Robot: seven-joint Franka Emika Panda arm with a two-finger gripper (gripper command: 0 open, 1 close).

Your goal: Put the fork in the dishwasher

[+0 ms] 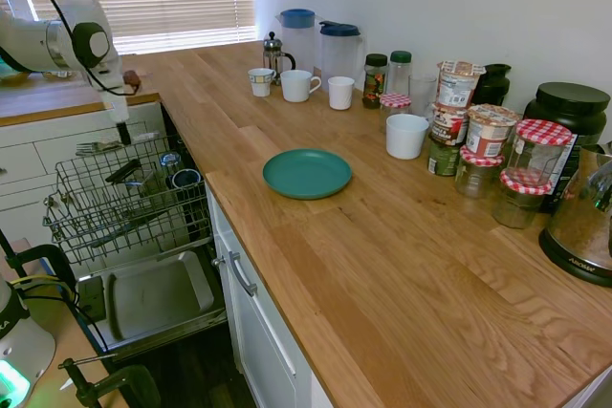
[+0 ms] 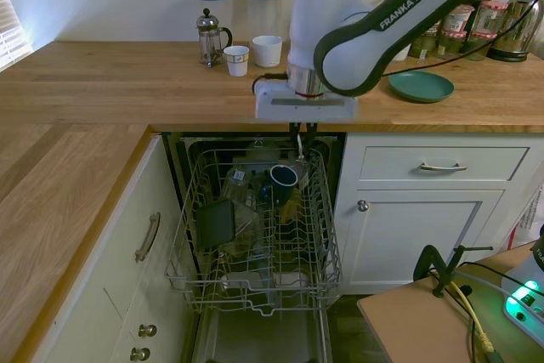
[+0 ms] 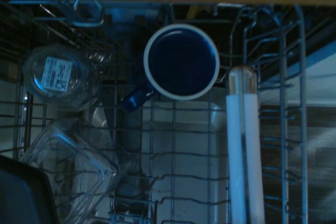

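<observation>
The gripper [image 2: 302,135] is clamped on the fork [image 2: 299,152], which lies about level just above the dishwasher [image 2: 255,282] rack's back edge. In the rack there's one dark blue mug [image 2: 283,178]. On the surface [image 1: 402,265]: one teal plate [image 1: 307,173], four white cups.

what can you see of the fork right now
The fork has silver metal tines and a white handle. The gripper holds it by the handle, lying about level over the pulled-out rack of the dishwasher, tines pointing away from the counter. It appears clear of the rack.
</observation>
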